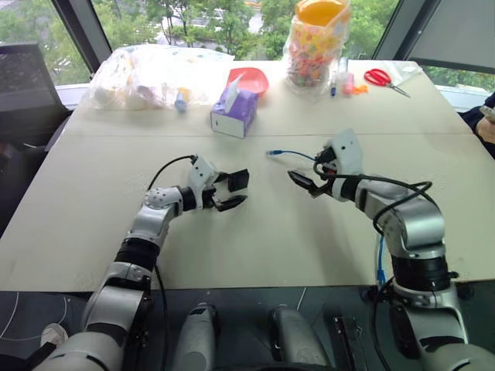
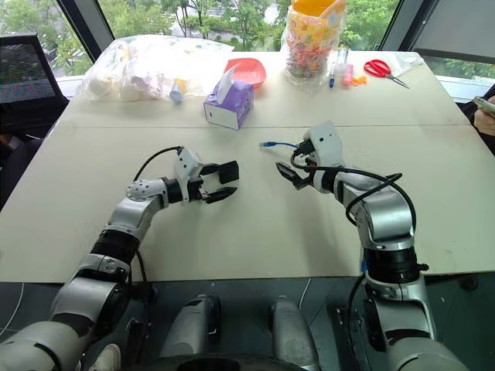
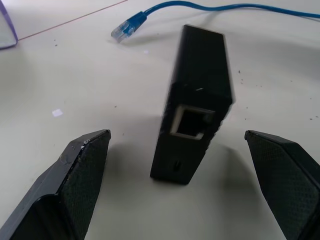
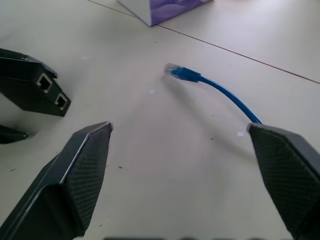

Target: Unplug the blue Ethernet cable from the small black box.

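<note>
A: Progress is judged nearly complete. The cable [image 3: 200, 7] is seen lying on the table [image 1: 255, 232] with its plug [image 3: 125, 29] free, just beyond the box [image 3: 195, 105] and apart from it. The port [image 3: 192, 121] facing the left wrist camera is empty.

B: Is the box held by anything?

A: No grip is shown. The box is seen between the spread fingers [image 3: 75, 175] of the left gripper [image 1: 233, 191], with clear gaps on both sides. Whether it rests fully on the table or is tipped cannot be told.

B: And the other tool?

A: The right gripper [image 2: 292, 175] is seen with its jaws wide apart and nothing between them. The cable is laid on the table ahead of it, running back past one finger [image 4: 287, 175]. The plug is pointed toward the tissue box [image 1: 233, 112], which stands well beyond the box.

B: What is left to be done?

A: Little, as far as can be judged. Plug and port are separated, and both things are released. Only a withdrawal of the arms may be needed. A second port pair is seen on the box from the right wrist, and no cord is seen in either.
</note>
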`<state>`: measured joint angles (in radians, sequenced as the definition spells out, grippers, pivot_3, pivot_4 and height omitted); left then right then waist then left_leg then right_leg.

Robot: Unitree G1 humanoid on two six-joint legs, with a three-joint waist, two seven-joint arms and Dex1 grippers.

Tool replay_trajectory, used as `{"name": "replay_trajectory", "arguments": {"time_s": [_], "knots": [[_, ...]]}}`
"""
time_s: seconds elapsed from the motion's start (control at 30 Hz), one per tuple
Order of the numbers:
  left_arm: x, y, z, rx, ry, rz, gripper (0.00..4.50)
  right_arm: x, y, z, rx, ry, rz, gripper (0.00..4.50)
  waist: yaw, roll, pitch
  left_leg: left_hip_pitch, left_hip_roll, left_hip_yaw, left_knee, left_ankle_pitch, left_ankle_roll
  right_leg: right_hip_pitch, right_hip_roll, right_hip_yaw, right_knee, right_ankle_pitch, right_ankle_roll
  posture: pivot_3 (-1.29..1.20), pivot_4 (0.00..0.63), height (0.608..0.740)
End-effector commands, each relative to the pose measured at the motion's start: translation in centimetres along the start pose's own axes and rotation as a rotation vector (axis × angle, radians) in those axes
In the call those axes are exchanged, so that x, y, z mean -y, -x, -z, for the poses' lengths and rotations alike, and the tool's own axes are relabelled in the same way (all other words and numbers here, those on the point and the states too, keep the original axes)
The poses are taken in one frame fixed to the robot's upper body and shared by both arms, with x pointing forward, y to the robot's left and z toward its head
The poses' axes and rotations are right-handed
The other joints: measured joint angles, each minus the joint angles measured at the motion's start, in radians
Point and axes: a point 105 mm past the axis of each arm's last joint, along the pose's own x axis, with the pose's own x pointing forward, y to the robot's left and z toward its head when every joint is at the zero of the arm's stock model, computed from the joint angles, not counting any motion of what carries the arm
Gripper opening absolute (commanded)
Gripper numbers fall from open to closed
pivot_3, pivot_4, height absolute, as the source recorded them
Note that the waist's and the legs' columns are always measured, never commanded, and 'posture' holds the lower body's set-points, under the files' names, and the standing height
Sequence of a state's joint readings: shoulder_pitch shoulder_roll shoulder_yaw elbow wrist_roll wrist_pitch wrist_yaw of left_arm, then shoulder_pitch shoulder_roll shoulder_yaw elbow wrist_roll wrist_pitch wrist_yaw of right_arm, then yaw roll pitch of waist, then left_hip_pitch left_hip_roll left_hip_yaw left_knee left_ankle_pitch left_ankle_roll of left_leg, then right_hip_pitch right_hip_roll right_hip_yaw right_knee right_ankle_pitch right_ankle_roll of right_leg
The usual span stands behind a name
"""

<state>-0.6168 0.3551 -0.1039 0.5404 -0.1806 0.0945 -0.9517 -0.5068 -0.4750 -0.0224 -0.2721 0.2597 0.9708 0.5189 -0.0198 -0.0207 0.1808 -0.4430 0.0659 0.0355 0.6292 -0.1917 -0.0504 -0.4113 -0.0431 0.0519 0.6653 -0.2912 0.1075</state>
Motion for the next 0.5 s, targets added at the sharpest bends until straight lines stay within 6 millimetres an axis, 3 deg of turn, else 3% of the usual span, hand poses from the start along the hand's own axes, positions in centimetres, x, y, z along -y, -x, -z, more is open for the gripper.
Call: {"name": "replay_trajectory", "arguments": {"time_s": [0.03, 0.23, 0.5], "knots": [[0.3, 1.6, -0.6, 0.007, 0.027, 0.056, 4.49, -1.1, 1.0, -1.3, 0.026, 0.093, -0.070, 4.50, -0.001, 0.000, 0.000, 0.000, 0.000, 0.000, 0.000, 0.000, 0.000, 0.000, 0.000, 0.000, 0.000, 0.000, 0.000, 0.00, 0.150, 0.735], [1.2, 4.3, -1.5, -0.056, -0.001, 0.120, 4.49, -2.4, 2.6, -2.4, 0.037, 0.158, -0.223, 4.50, 0.002, 0.000, 0.000, 0.000, 0.000, 0.000, 0.000, 0.000, 0.000, 0.000, 0.000, 0.000, 0.000, 0.000, 0.000, 0.00, 0.150, 0.735], [2.7, 7.5, -3.7, -0.063, 0.060, 0.201, 4.49, -2.4, 3.4, -2.1, 0.007, 0.203, -0.283, 4.50, 0.006, 0.000, 0.000, 0.000, 0.000, 0.000, 0.001, 0.000, 0.000, 0.000, -0.001, 0.000, -0.001, -0.002, -0.004, 0.00, 0.150, 0.735]]}}
